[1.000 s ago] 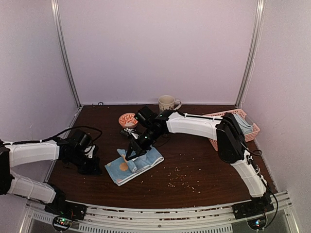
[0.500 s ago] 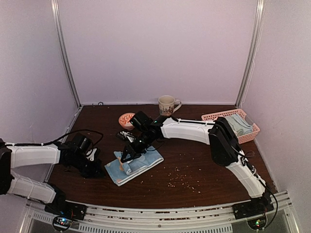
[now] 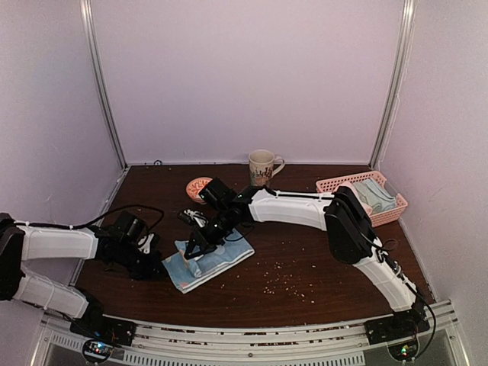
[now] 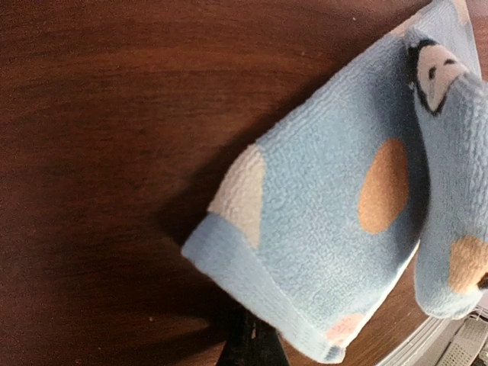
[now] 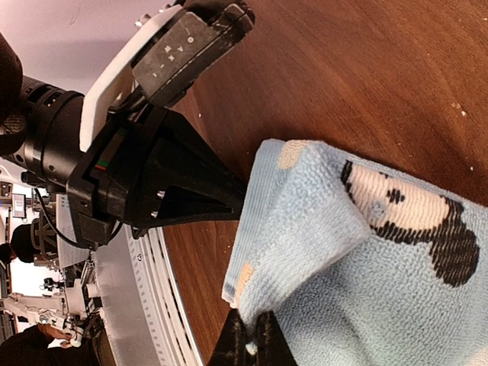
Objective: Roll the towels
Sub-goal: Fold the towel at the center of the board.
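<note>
A light blue towel (image 3: pixel 213 259) with orange and white patches lies partly folded on the dark table. My right gripper (image 3: pixel 191 248) is shut on a folded-over flap of it; in the right wrist view the fingertips (image 5: pixel 252 339) pinch the towel (image 5: pixel 381 274) at the flap's edge. My left gripper (image 3: pixel 162 264) is at the towel's left end, shut on its hem. The left wrist view shows this gripper (image 4: pixel 252 343) under the raised corner of the towel (image 4: pixel 328 221). The left gripper (image 5: pixel 238 192) also shows in the right wrist view, touching the towel's edge.
A pink lattice basket (image 3: pixel 334 185) at the back right holds more towels (image 3: pixel 375 195). A mug (image 3: pixel 262 162) stands by the back wall, a small orange bowl (image 3: pixel 200 186) left of it. Crumbs (image 3: pixel 282 286) lie right of the towel. A metal rail (image 3: pixel 252 339) edges the front.
My right gripper has moved left and nearer the front, dragging the folded flap farther over the towel. The left gripper has slid slightly right to the towel's end.
</note>
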You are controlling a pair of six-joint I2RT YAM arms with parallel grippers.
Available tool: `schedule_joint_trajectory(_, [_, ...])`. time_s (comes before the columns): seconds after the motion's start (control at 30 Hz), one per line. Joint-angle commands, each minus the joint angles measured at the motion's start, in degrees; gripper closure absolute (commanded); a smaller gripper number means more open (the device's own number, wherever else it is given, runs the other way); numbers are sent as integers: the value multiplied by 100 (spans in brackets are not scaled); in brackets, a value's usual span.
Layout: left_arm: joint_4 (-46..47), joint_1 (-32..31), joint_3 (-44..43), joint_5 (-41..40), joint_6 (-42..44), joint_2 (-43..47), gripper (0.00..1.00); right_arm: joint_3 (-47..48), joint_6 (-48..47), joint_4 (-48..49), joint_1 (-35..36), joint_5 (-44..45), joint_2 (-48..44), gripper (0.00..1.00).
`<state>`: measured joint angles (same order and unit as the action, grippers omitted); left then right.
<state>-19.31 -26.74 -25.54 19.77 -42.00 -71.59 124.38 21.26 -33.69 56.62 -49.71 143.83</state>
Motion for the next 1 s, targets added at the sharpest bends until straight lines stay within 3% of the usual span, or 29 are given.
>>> schedule_joint_trajectory(0.0, [350, -26, 137, -57, -32, -201, 100, 157, 66, 163, 100, -131, 160, 100])
schedule_joint_trajectory(0.37, [411, -35, 191, -3, -33, -246, 100, 266, 161, 343, 167, -188, 321, 98])
schedule_joint_trajectory(0.53, [328, -41, 241, -24, -89, -33, 100, 311, 272, 573, 172, -432, 278, 71])
schedule_joint_trajectory(0.73, [10, -35, 157, -283, -149, 283, 100, 105, 524, 921, 131, -1187, 62, 61])
schedule_joint_trajectory(0.83, [-534, -39, -207, -811, -162, 778, 100, -39, 248, 765, 20, -1221, -125, 61])
schedule_joint_trajectory(0.97, [-865, -37, -712, -1180, -32, 1218, 100, 252, -1058, -193, -198, -705, -358, 62])
